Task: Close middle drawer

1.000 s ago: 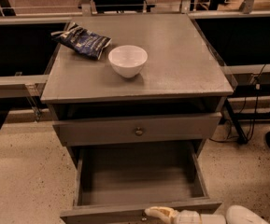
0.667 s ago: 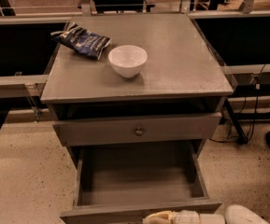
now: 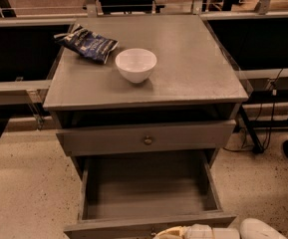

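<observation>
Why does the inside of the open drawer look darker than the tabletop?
Camera view: light comes from above, so the cabinet top is bright and the white bowl casts a soft shadow; the middle drawer sits shaded under the upper drawer; the pale gripper at the bottom edge is cropped.

a speckled beige floor (image 3: 19,193) spreads under a grey wooden cabinet (image 3: 183,68) at mid-frame. metal rails (image 3: 14,86) over dark panels run off left and right behind it. a black slanted leg (image 3: 249,131) stands at right. the gripper (image 3: 183,231) sits at the bottom edge.
</observation>
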`<state>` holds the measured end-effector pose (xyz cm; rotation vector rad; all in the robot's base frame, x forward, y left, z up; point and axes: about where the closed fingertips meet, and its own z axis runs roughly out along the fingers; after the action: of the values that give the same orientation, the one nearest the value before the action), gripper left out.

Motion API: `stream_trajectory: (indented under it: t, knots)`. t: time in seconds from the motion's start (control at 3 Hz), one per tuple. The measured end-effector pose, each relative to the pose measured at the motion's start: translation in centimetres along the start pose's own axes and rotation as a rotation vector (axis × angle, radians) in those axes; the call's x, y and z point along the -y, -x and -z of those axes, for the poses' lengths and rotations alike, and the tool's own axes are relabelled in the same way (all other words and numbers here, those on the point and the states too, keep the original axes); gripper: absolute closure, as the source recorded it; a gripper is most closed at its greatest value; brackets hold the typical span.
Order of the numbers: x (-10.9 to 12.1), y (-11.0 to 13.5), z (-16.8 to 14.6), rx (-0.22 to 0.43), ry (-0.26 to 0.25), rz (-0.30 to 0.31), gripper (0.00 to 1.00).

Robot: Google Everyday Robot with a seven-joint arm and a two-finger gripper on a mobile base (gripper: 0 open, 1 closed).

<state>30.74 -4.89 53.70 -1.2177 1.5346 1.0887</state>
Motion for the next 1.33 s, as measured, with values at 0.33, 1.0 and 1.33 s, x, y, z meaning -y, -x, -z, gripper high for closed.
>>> stream_trajectory:
  t: [0.33,1.0,1.33]
  knots:
    - [-0.1,-0.2,-0.4,-0.011,0.014,0.03,1.0]
    - [-1.3,-3.0,-2.6,0.014,0.143,0.158,1.0]
    - [-1.4,-3.0,-2.7,0.021,0.146,0.156,1.0]
